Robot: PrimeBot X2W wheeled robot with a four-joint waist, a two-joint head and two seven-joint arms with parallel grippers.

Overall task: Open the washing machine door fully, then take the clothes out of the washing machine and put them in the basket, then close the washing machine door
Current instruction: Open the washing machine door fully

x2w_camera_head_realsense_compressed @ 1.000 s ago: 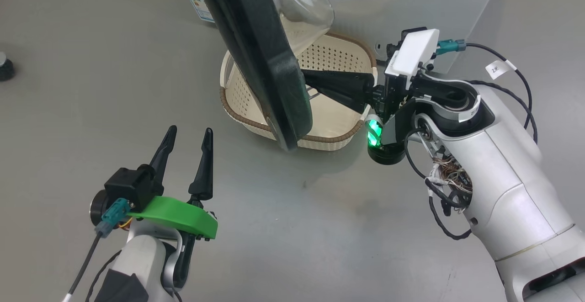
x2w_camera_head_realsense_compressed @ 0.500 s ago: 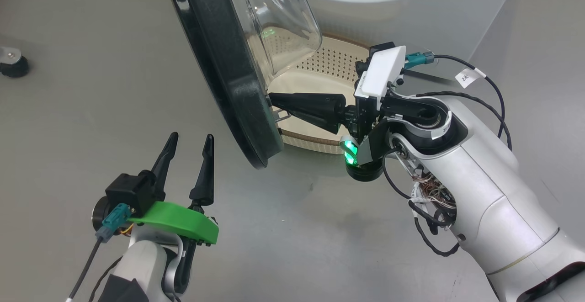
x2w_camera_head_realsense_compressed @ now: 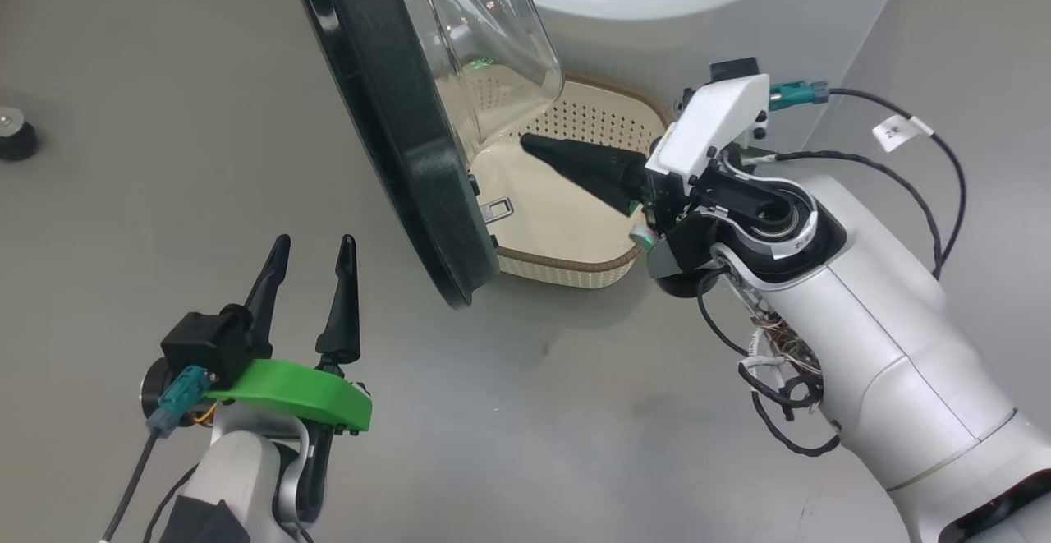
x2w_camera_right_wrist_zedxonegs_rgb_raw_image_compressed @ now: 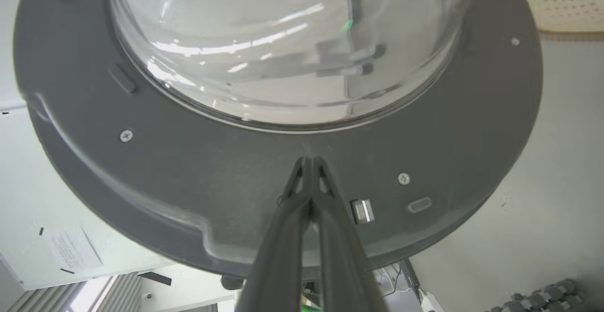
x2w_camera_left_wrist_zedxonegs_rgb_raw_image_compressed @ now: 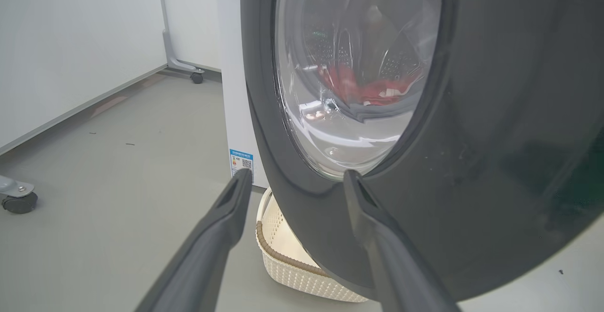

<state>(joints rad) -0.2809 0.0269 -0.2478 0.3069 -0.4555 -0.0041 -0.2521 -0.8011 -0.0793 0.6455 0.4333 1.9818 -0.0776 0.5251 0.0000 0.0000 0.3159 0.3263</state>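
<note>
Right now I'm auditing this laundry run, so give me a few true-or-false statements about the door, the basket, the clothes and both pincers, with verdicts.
1. The left pincer is open and holds nothing. True.
2. The right pincer is spread wide. False: its two fingers are pressed together.
3. The bright red clothes lie in the cream perforated plastic basket. False: they show through the door glass, inside the studded steel drum; the visible basket floor is bare.
4. The round black-rimmed glass door stands open, with the basket on the floor below it. True.
</note>
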